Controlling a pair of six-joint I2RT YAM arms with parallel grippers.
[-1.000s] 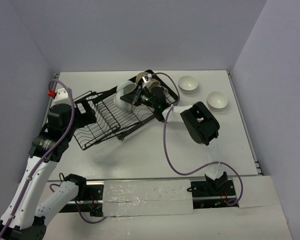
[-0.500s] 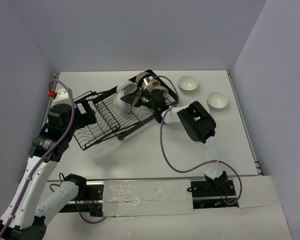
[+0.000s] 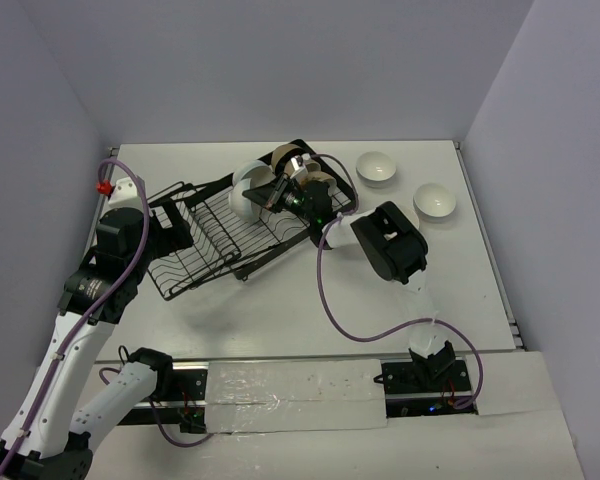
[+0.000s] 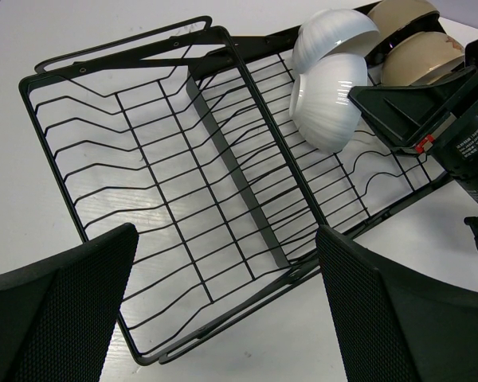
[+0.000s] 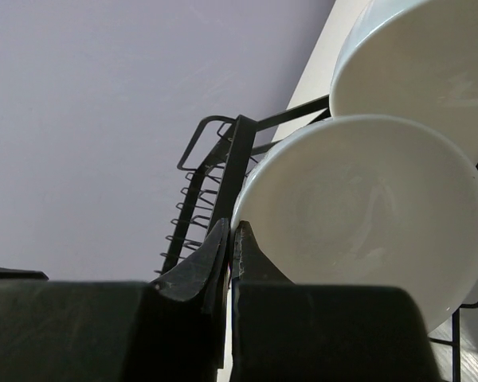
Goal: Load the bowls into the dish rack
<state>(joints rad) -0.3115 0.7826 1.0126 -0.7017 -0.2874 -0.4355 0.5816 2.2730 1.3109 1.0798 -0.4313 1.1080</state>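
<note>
Pinching the rim of a white bowl (image 5: 366, 223) in the dish rack (image 4: 237, 169).
Right gripper (image 5: 231, 231) clamps it; left gripper (image 4: 227, 318) hangs wide open.

You find passage over the left section of the dish rack (image 4: 231, 163), its wires bare to the worktop (image 4: 32, 199). On the right section, the right end effector (image 4: 365, 97), gripping a white bowl (image 4: 327, 103), and racked bowls (image 4: 410, 36) bar entry.

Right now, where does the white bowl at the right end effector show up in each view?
Top external: the front white bowl sits in the dish rack's right section, upper centre.
Left wrist: upper right, the lower of two white bowls.
Right wrist: it fills the centre and right of the picture.
Shared landmark: the second white bowl just behind it, seen in all three.
</note>
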